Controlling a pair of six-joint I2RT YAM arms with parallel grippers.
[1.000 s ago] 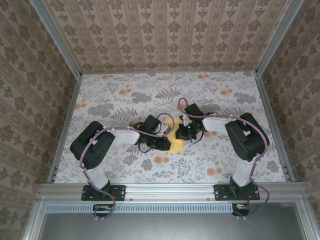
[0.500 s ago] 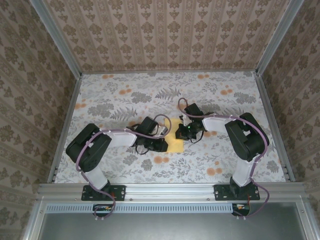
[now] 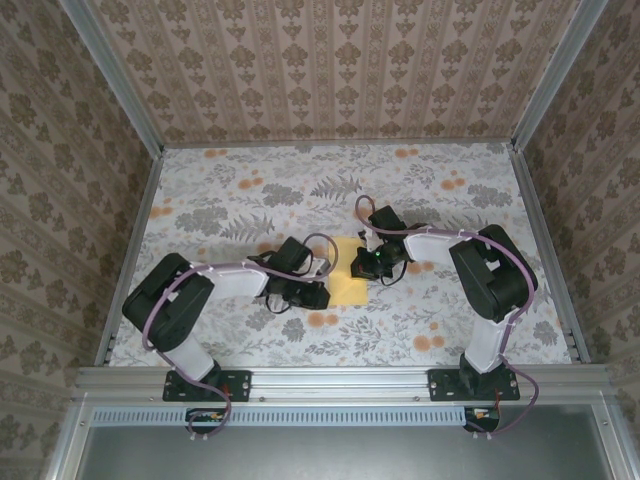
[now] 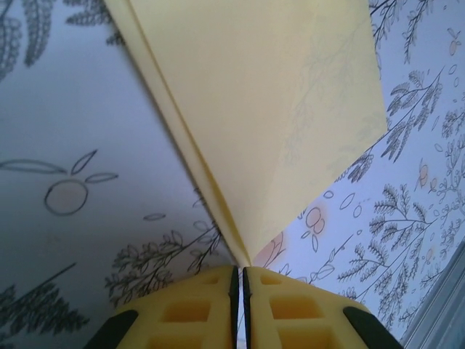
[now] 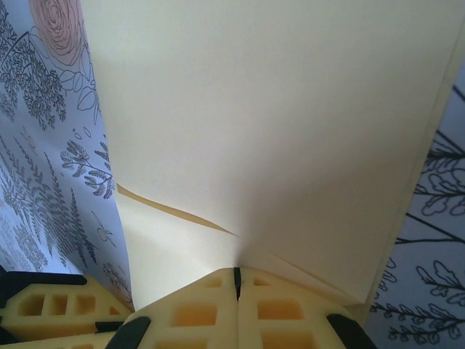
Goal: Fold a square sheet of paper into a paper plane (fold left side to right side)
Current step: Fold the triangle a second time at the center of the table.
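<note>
The square sheet of paper [image 3: 350,280] is yellow and folded into layers, and it lies mid-table between my two grippers. My left gripper [image 3: 322,293] sits at the sheet's left edge. In the left wrist view its jaws [image 4: 240,270] stand shut with a hairline gap, and a pointed corner of the paper [image 4: 276,109] ends right at their tips. My right gripper [image 3: 362,266] is at the sheet's right edge. It is shut [image 5: 236,273] on the paper [image 5: 276,109], which fans up from its pads in lifted layers. The left gripper's fingers [image 5: 43,313] show at the lower left there.
A floral cloth [image 3: 240,200] covers the table. Patterned walls [image 3: 340,70] close in the back and both sides. A metal rail [image 3: 340,380] runs along the near edge, and a grey frame edge [image 4: 439,313] shows at the lower right of the left wrist view.
My left arm has drawn back to the left, and its gripper has slid left off the sheet, uncovering more yellow paper. The right gripper has stayed in place.
</note>
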